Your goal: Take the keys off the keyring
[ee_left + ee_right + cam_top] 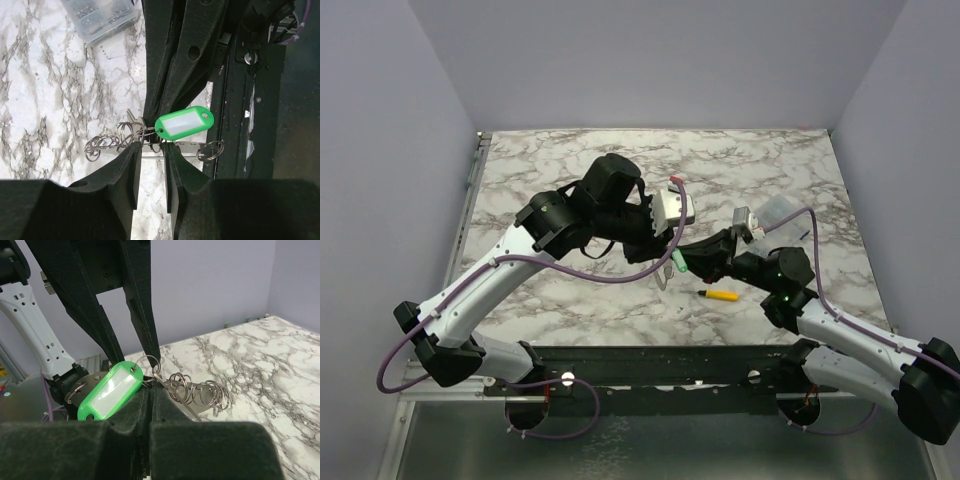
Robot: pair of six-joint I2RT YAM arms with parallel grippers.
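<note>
Nearest in the top view, the yellow screwdriver [720,295] lies lower right of centre on the worktop [570,170], close under the right arm. Just past it the two claws meet nose to nose at mid-frame. The keyring [107,142] hangs between them, seemingly clear of the marble. The right claw [150,395] is pressed together, pinching the keyring right beside the green tag [184,122]. The left claw [151,149] stands spread, its tips straddling one loop without clamping it. Of the keys [132,117] I make out one silvery blade above the coils at the centre of the left wrist view; any others I cannot tell apart.

It looks a light, jangly bunch: thin hard wire, springy coils, slick metal, loose parts that swing. I'd take a key by its flat head, with the ring pinned close to its split. The tag is broad and easy to nip, but it would likely pivot.

Room is tight where the fingers cross. The left and far parts of the worktop show bare marble. The box [780,213] sits at upper right, near the right arm, and walls rise beyond the far edge.
</note>
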